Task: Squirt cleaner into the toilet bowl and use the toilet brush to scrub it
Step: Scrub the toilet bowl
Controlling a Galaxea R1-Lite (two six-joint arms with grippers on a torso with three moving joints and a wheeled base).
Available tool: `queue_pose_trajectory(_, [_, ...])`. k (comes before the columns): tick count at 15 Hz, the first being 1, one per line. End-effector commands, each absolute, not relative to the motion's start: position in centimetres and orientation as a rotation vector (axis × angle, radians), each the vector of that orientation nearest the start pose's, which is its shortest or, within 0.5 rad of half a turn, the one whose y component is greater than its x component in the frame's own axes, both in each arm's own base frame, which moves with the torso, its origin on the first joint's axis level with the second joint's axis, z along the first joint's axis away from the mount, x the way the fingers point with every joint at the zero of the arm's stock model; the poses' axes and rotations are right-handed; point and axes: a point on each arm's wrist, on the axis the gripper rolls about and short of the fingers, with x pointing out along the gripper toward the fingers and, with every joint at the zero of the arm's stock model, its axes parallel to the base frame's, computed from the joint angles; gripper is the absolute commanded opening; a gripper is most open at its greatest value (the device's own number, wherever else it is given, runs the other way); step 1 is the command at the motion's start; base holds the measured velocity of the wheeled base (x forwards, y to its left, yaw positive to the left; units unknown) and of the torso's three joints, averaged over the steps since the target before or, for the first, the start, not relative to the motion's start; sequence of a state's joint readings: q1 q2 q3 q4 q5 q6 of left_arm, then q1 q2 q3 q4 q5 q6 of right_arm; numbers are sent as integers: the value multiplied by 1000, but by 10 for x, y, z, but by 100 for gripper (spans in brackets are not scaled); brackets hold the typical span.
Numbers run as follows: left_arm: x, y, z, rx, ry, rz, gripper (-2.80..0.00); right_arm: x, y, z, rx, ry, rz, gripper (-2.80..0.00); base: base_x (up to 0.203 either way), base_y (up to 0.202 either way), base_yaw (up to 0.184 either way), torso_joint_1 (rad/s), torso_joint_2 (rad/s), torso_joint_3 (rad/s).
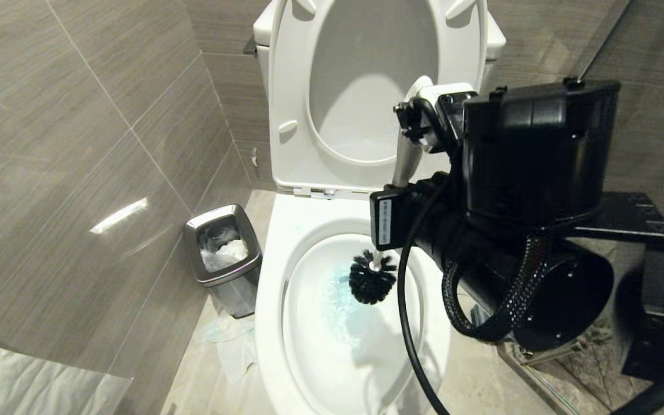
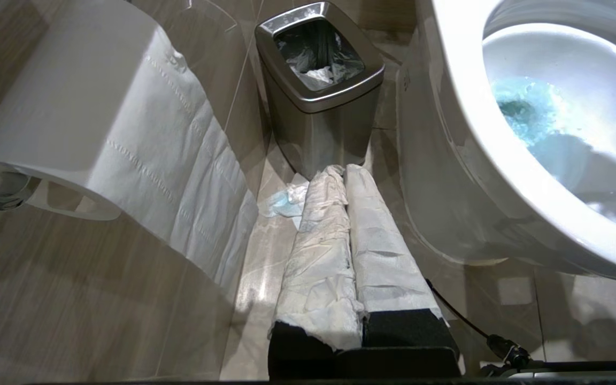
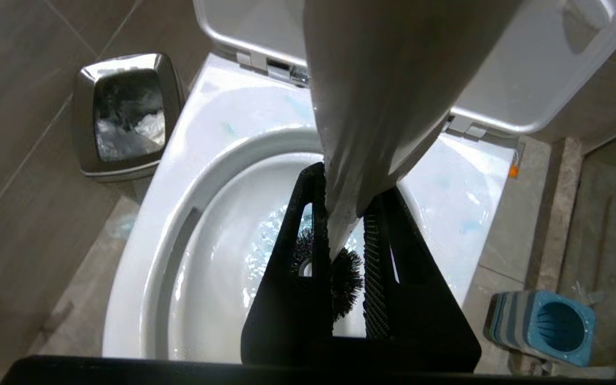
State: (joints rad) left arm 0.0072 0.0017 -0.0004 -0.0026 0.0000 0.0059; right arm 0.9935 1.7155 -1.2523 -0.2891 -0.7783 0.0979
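- White glossy ceramic toilet bowl [image 1: 274, 276] is standing with its seat and lid raised, the tank cut off by the head view's upper edge; pale blue foamy water is lying in the basin.
- Slim white straight-handled toilet brush [image 1: 408, 164] is hanging over the basin, its black bristle head just above the blue water; the middle of the handle is being hidden by the right arm's black housing.
- Right gripper [image 3: 346, 235] is pinching the brush handle between its black jaws; in the right wrist view the handle is blocking much of the raised seat.
- Left gripper [image 2: 344, 224] is sitting low beside the bowl, its paper-wrapped jaws pressed together, holding nothing.
- Small steel waste bin [image 2: 321, 85] is standing on the floor just beside the bowl, holding crumpled paper.
- Large white paper roll [image 2: 99, 128] is hanging on the wall, its holder mostly hidden.
- Square blue-topped grey-striped holder [image 3: 540, 326] is standing on the floor at the bowl's other side.
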Motion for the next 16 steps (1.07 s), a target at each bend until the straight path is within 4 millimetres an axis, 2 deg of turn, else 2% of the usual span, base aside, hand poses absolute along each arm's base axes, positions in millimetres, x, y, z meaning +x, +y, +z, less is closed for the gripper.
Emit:
queue_pose_trajectory(1, [-23, 0, 76, 6, -2, 8, -280, 191, 267, 281, -22, 93, 212, -280, 0, 0, 0, 0, 0, 0])
queue_pose_trajectory(2, [-23, 0, 76, 6, 0, 8, -280, 190, 267, 303, 23, 48, 216, -280, 0, 0, 0, 0, 0, 0])
queue_pose_trajectory(3, [-23, 0, 76, 6, -1, 8, -280, 190, 266, 314, 42, 26, 217, -280, 0, 0, 0, 0, 0, 0])
queue_pose_trajectory(5, [-23, 0, 76, 6, -1, 8, -280, 189, 267, 312, 32, 31, 214, -280, 0, 0, 0, 0, 0, 0])
queue_pose_trajectory(8, [-23, 0, 76, 6, 0, 8, -280, 187, 263, 319, 46, 18, 214, -280, 0, 0, 0, 0, 0, 0])
queue_pose_trajectory(12, [-23, 0, 76, 6, -2, 8, -280, 178, 246, 334, 67, -3, 180, -280, 0, 0, 0, 0, 0, 0])
queue_pose_trajectory(16, [-23, 0, 76, 6, -2, 8, -280, 185, 228, 340, 75, -14, 94, -280, 0, 0, 0, 0, 0, 0])
